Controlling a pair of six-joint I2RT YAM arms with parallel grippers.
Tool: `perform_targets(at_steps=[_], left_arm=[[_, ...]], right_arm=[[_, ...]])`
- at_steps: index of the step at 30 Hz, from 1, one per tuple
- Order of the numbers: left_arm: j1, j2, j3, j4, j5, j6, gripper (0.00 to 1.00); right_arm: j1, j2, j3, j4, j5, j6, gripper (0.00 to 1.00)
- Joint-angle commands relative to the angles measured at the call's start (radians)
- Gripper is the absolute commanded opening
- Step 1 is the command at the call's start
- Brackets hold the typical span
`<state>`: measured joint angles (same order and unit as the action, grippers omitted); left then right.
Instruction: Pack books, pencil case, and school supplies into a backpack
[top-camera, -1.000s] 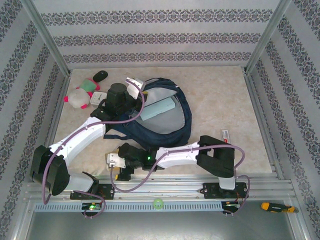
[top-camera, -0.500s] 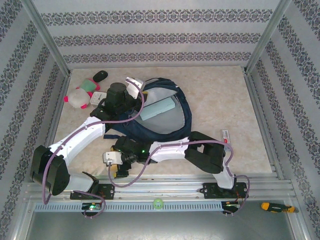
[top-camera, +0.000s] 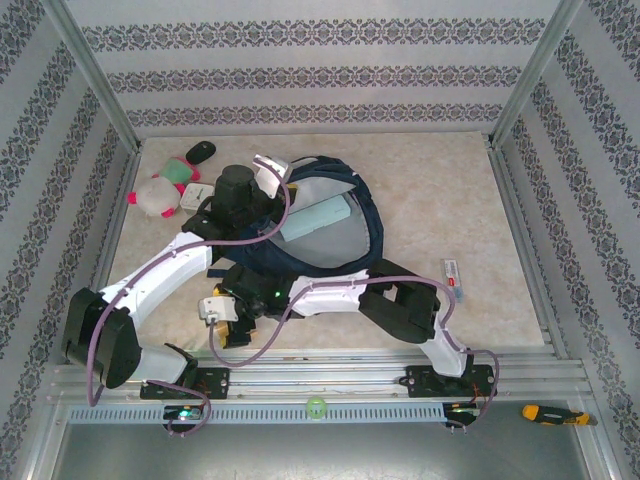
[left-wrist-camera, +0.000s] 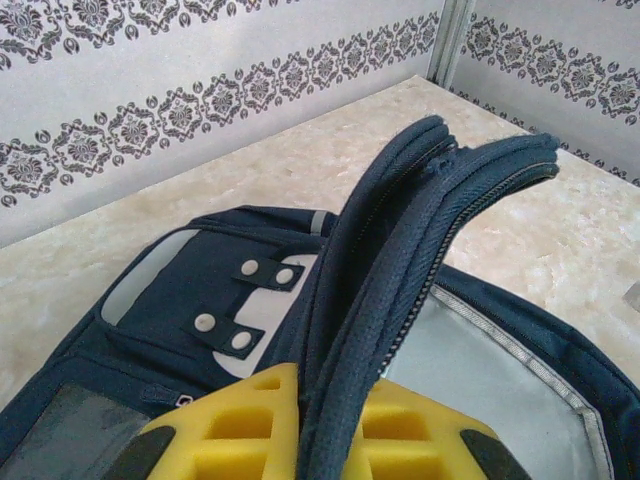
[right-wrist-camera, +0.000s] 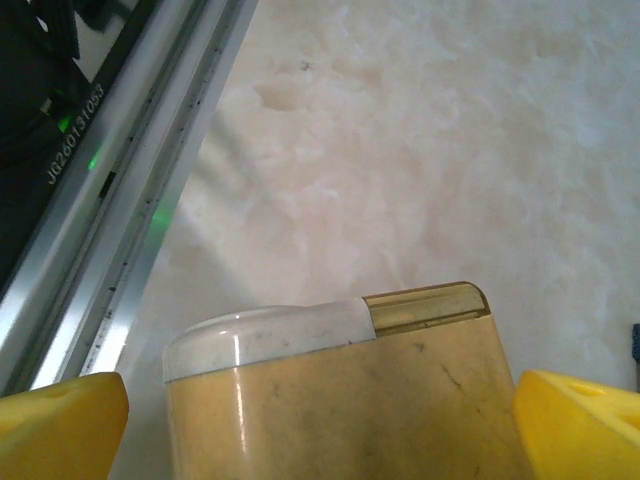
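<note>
The dark navy backpack (top-camera: 340, 245) lies open at mid-table, grey lining showing. The pale blue pencil case (top-camera: 318, 220) rests inside its mouth. My left gripper (top-camera: 268, 200) is shut on the backpack's zip rim (left-wrist-camera: 400, 260), which runs up between the yellow fingers (left-wrist-camera: 230, 420) and is held raised. My right gripper (top-camera: 232, 325) sits low near the front left of the table. It is open, and its yellow fingers (right-wrist-camera: 60, 425) straddle the yellow-orange pencil sharpener (right-wrist-camera: 340, 390), with a gap on the left side. The navy booklet is out of view.
A pink-and-white plush toy (top-camera: 155, 195), a white square clock (top-camera: 193, 195) and a small black object (top-camera: 200, 150) lie at the back left. A small white item (top-camera: 452, 275) lies right of the backpack. The metal rail (top-camera: 320, 372) runs along the near edge.
My right gripper has slid leftward along the front of the table, the right arm stretching further across. The left arm has held still on the backpack's rim.
</note>
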<state>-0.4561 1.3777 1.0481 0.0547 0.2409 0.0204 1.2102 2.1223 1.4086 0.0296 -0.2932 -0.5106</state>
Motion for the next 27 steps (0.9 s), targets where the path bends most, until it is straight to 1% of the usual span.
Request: perform_targets(at_steps=[1, 6, 9, 12, 14, 17, 19, 21, 23, 27], left_arm=[[0.013, -0.006, 0.05, 0.08, 0.017, -0.028, 0.0], [0.012, -0.008, 0.044, 0.082, 0.013, -0.019, 0.0], [0.013, -0.009, 0.041, 0.083, 0.012, -0.01, 0.0], [0.013, -0.009, 0.038, 0.083, 0.004, -0.012, 0.0], [0.013, -0.014, 0.037, 0.085, -0.004, -0.024, 0.0], [0.013, -0.026, 0.031, 0.088, -0.029, -0.034, 0.01], [0.014, -0.032, 0.022, 0.094, -0.042, -0.033, 0.01], [0.015, -0.038, 0.016, 0.101, -0.044, -0.031, 0.01], [0.015, -0.037, 0.012, 0.104, -0.037, -0.033, 0.01], [0.016, -0.03, 0.006, 0.12, -0.014, -0.046, 0.01]], right_arm=[[-0.015, 0.056, 0.04, -0.105, -0.018, -0.039, 0.98], [-0.018, 0.069, 0.063, -0.189, 0.032, -0.07, 0.98], [-0.026, 0.022, 0.006, -0.189, 0.077, -0.088, 0.98], [-0.043, -0.039, -0.027, -0.204, 0.092, -0.081, 0.98], [-0.037, -0.091, -0.039, -0.204, 0.094, -0.043, 0.98], [-0.007, -0.157, -0.061, -0.181, 0.089, 0.085, 0.98], [0.017, -0.189, -0.085, -0.169, 0.119, 0.141, 0.98], [0.031, -0.213, -0.119, -0.148, 0.144, 0.164, 0.98], [0.025, -0.215, -0.146, -0.134, 0.163, 0.144, 0.98], [-0.016, -0.184, -0.145, -0.109, 0.18, 0.017, 0.98]])
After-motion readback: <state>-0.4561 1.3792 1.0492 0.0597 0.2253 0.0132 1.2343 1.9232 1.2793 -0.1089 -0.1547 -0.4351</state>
